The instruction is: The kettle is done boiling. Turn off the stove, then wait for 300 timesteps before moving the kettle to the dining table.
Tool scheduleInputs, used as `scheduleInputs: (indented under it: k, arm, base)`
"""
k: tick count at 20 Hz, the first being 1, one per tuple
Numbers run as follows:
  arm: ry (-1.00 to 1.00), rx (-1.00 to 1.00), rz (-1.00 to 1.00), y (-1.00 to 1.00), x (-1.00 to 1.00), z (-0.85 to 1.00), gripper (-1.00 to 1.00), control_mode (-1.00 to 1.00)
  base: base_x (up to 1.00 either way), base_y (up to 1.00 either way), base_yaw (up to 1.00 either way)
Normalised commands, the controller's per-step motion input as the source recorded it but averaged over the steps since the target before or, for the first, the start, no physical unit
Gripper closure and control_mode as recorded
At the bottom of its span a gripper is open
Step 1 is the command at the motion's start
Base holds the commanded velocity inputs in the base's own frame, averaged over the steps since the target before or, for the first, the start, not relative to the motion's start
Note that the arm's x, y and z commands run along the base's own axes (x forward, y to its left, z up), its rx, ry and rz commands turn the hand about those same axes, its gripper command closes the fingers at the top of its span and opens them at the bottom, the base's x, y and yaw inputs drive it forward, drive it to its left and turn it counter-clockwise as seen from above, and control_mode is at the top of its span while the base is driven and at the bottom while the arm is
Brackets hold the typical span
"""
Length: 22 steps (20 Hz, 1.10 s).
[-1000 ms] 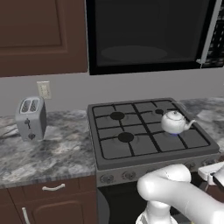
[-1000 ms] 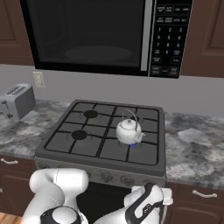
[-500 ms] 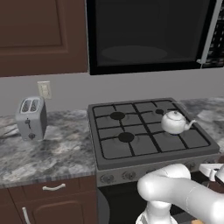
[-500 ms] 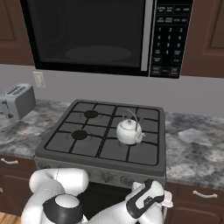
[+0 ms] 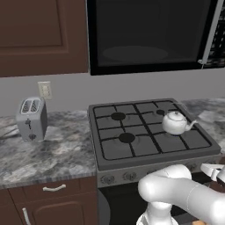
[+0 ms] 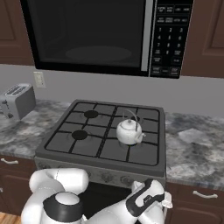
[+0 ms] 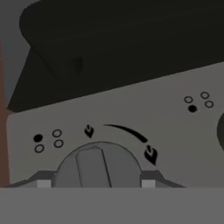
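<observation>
White Franka arm folded low w/ two-finger gripper (image 7: 96, 183) up against round grey front knob (image 7: 98, 164) of dark grey gas stove (image 6: 105, 131), fingers apart astride it; small white kettle (image 6: 129, 131) on front-right burner.

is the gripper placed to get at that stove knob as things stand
Probably yes. In the hand view the knob sits dead ahead between the fingertips, nothing between them, so the gripper looks well placed on the stove front.

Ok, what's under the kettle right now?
The kettle sits on a black grate over the stove's front right burner. The burner itself is covered by the kettle, but no flame shows at the kettle's base, so it looks off.
</observation>
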Motion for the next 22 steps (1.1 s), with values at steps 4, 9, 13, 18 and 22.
scheduleInputs:
  k: [4,9,13,18,22]
  arm:
    - [0.0,0.0,0.0,0.01,-0.07,0.0,-1.0,-1.0]
    - [0.0,-0.01,0.0,-0.06,-0.14,0.0,-1.0,-1.0]
    - [0.0,0.0,0.0,-0.16,-0.69,0.1,-1.0,-1.0]
    - [-0.01,-0.01,0.0,-0.11,-0.71,0.24,-1.0,-1.0]
    - [-0.03,-0.12,0.0,0.03,-0.33,0.98,-1.0,-1.0]
  base:
    - [0.0,0.0,0.0]
    - [0.0,0.0,0.0]
    - [0.0,0.0,0.0]
    - [0.0,0.0,0.0]
    - [0.0,0.0,0.0]
